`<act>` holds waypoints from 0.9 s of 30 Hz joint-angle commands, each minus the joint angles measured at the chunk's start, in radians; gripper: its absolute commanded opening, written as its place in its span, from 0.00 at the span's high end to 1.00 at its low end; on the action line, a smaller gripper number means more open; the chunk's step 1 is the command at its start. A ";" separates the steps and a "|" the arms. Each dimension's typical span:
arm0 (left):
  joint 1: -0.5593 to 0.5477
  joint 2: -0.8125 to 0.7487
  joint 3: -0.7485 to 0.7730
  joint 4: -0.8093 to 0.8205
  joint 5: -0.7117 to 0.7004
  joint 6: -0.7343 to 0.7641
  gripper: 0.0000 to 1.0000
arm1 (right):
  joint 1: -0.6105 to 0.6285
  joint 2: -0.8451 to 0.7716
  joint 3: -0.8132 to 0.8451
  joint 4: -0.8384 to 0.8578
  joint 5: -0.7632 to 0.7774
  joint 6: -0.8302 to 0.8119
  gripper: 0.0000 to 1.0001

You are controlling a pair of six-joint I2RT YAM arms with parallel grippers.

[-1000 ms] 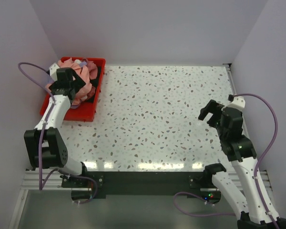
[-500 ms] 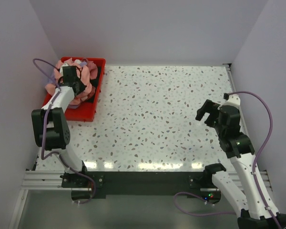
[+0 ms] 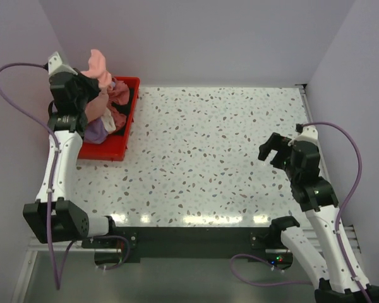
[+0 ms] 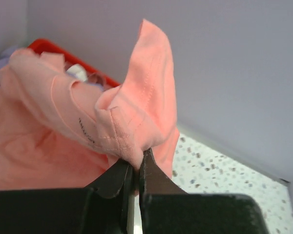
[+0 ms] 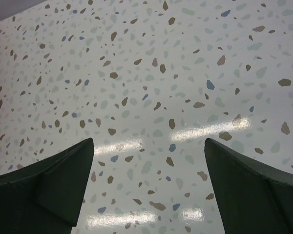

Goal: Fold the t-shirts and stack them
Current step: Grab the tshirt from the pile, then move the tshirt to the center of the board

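My left gripper (image 3: pixel 93 87) is raised above the red bin (image 3: pixel 108 151) and is shut on a fold of the salmon-pink t-shirt (image 3: pixel 98 65). In the left wrist view the salmon-pink t-shirt (image 4: pixel 136 107) bunches up from the closed jaws of that gripper (image 4: pixel 136 165) and trails back down toward the bin (image 4: pixel 48 46). A lavender t-shirt (image 3: pixel 95 132) and a dusty rose one (image 3: pixel 119 117) lie in the bin; a bit of white cloth (image 4: pixel 77 72) shows behind the lifted shirt. My right gripper (image 3: pixel 273 149) hangs open over the bare speckled table (image 5: pixel 151 73), nothing between its fingers (image 5: pixel 49 180).
The red bin stands at the table's far left corner, close to the left and back walls (image 3: pixel 202 38). The speckled tabletop (image 3: pixel 215 145) stretches from the bin to the right wall. Both arm bases sit on the black rail (image 3: pixel 189 240) at the near edge.
The left gripper shut on the salmon-pink t-shirt in the bin and has lifted it up and toward the back left. The right arm has barely shifted.
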 commanded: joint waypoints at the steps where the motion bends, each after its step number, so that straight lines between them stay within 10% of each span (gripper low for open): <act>1: 0.002 -0.082 0.098 0.119 0.187 -0.049 1.00 | -0.001 -0.020 0.001 0.042 -0.024 -0.018 0.01; 19: -0.294 -0.109 0.456 0.428 0.620 -0.201 1.00 | -0.001 -0.071 -0.032 0.096 -0.028 -0.014 0.01; 27: -0.527 -0.064 0.286 0.413 0.394 -0.090 1.00 | -0.001 -0.077 -0.031 0.084 -0.024 -0.018 0.01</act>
